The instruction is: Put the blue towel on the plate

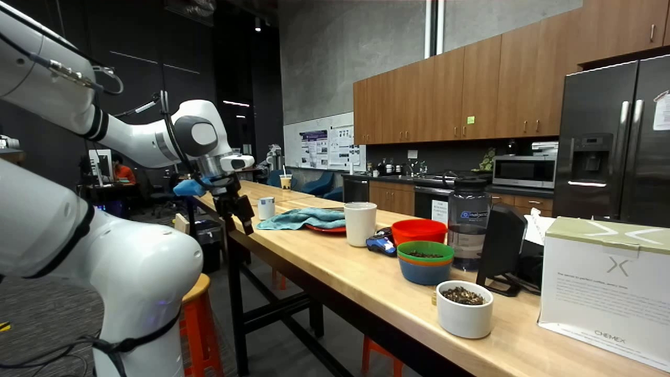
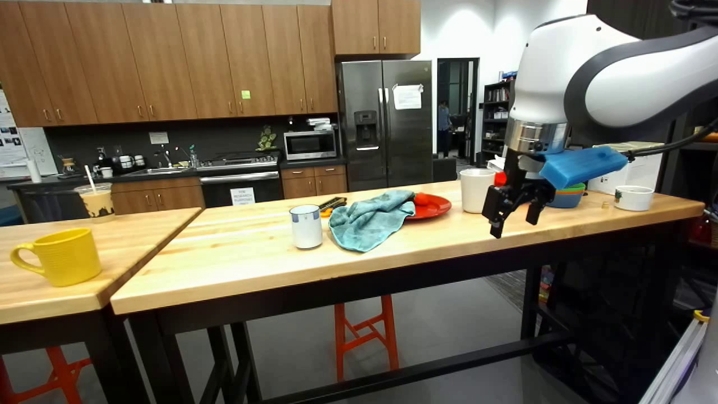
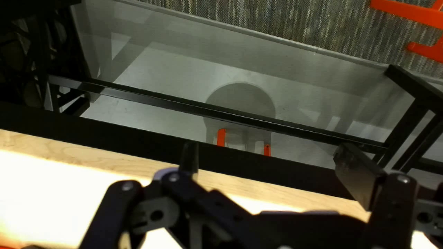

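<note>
The blue-green towel lies crumpled on the wooden table in both exterior views [image 1: 301, 217] [image 2: 367, 221]. One end of it rests over part of the red plate [image 1: 335, 230] [image 2: 436, 209]; the rest lies on the tabletop. A small round red thing [image 2: 421, 198] is on the plate beside the towel. My gripper [image 2: 514, 224] is open and empty, fingers pointing down, near the table's edge on the robot's side and apart from the towel. In the wrist view my spread fingers [image 3: 270, 162] have only the table edge and floor between them; towel and plate are out of view there.
A white mug with blue marks [image 2: 306, 227] stands beside the towel. A tall white cup [image 1: 360, 224] stands beside the plate. Red [image 1: 419, 230] and green [image 1: 426, 251] bowls, a bottle [image 1: 469, 222], a small white bowl [image 1: 465, 314] and a box [image 1: 607, 293] stand further along.
</note>
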Robot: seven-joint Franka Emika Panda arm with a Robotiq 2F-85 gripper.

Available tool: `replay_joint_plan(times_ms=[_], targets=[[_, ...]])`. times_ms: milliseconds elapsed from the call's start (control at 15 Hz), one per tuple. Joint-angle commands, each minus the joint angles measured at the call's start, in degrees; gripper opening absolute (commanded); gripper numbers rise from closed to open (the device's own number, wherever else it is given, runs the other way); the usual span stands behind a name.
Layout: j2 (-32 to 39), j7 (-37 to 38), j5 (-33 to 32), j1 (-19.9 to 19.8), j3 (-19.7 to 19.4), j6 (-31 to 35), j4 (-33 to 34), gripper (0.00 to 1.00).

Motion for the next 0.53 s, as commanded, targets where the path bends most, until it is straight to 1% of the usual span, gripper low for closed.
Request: replay_joint_plan(times_ms=[0,200,467], targets=[[0.38,-0.04,-0.41,0.4,-0.31,0.22,0.33,1.0],[1.98,-0.96,-1.3,0.01,0.06,2.49,1.67,1.0],[5.59,-2.36,-4.08,-0.88,0.19,7.7,3.91,1.0]])
